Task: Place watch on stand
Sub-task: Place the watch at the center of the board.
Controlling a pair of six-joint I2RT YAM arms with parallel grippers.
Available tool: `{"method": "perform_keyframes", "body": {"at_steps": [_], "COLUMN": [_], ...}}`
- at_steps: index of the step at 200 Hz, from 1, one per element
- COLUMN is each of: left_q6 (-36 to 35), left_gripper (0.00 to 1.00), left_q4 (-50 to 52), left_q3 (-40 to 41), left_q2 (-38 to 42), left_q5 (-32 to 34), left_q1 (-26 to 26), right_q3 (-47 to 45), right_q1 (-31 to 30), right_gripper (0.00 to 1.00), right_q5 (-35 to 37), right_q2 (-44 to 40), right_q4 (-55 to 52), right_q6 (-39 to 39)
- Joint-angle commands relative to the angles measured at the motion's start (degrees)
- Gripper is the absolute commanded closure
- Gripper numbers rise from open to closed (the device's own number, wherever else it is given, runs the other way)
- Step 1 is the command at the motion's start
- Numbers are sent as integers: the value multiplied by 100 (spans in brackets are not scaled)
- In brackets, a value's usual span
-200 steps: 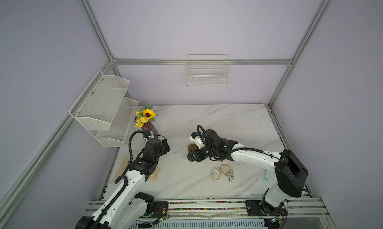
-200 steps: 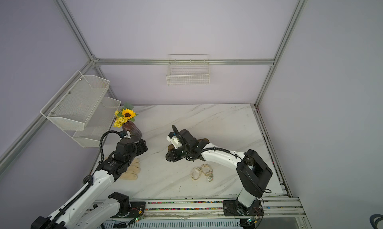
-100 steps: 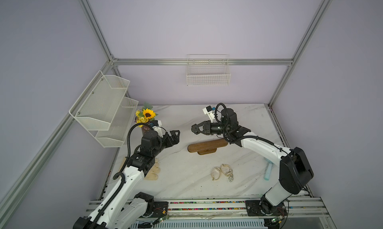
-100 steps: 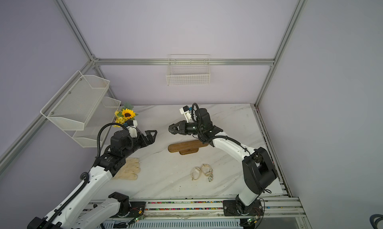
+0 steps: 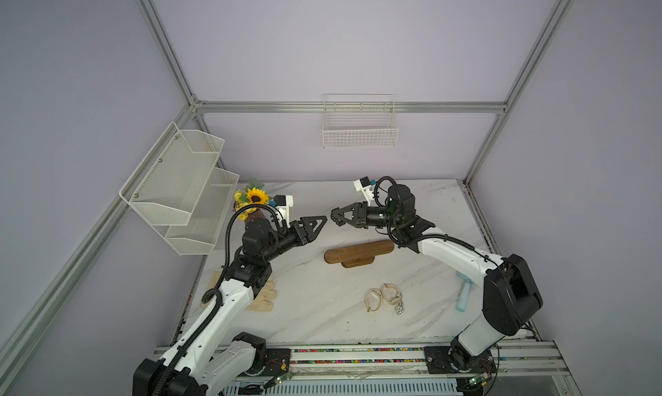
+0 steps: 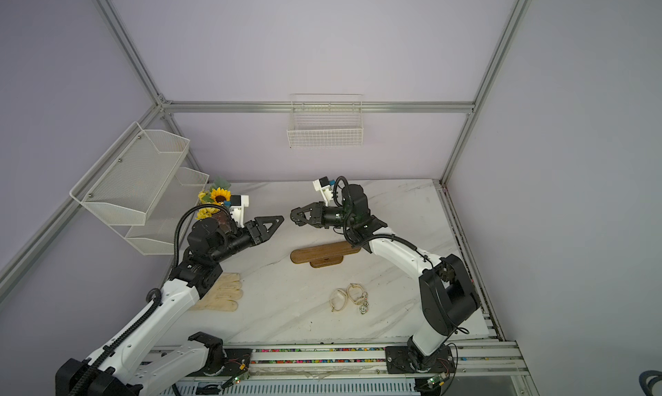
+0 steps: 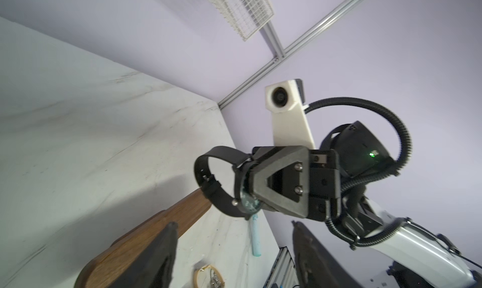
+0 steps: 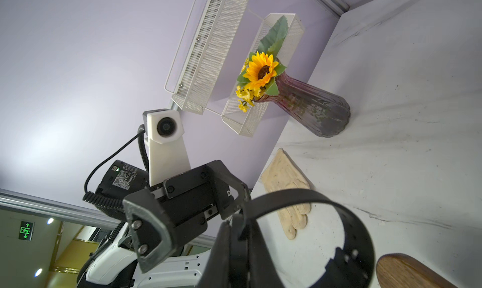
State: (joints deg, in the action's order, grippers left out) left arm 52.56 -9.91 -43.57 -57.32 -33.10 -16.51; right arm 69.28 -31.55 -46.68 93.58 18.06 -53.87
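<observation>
Watch [image 7: 220, 203] clamped in right pincer [image 7: 249, 182]; left pincer [image 5: 320, 221] spread nearby.

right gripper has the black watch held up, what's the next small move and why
Probably ease the open left gripper forward toward the strap loop of the black watch: the right gripper grips the watch by its case, loop pointing at the left gripper, with a gap between them.

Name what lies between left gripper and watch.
Nothing: open air separates left gripper from watch, shown in both top views and the left wrist view.
</observation>
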Motion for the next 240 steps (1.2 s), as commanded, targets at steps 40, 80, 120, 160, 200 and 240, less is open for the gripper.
{"method": "perform_keyframes", "body": {"at_steps": [40,80,120,160,200,240], "left_q6": [518,782,985,758,142,-185], "left_gripper": [31,36,39,37,38,33], "left_q4": [-1335,-1826,-2241,-1961,-620,450], "left_q3": [-5,21,-50,-72,-1,74], "left_q2": [-310,-630,-814,-727,-149,458], "left_q5": [-937,-1013,-1056,-1044,-732,-472], "left_q1": [-129,-253,-289,-258,104,798], "right_q3": [-28,-70,-122,-134,-469,-1072], "right_q1": [54,61,60,105,121,73], "right_gripper": [89,89,89,89,89,89], "right_q5": [-250,-259,-263,-229,101,274], "right_q2": [-85,-81,-77,-165,-830,-1474], "right_q4": [739,1075,1252,961,-724,-1784], "right_q6": [-717,-1010,-1157,-958,370,1123]}}
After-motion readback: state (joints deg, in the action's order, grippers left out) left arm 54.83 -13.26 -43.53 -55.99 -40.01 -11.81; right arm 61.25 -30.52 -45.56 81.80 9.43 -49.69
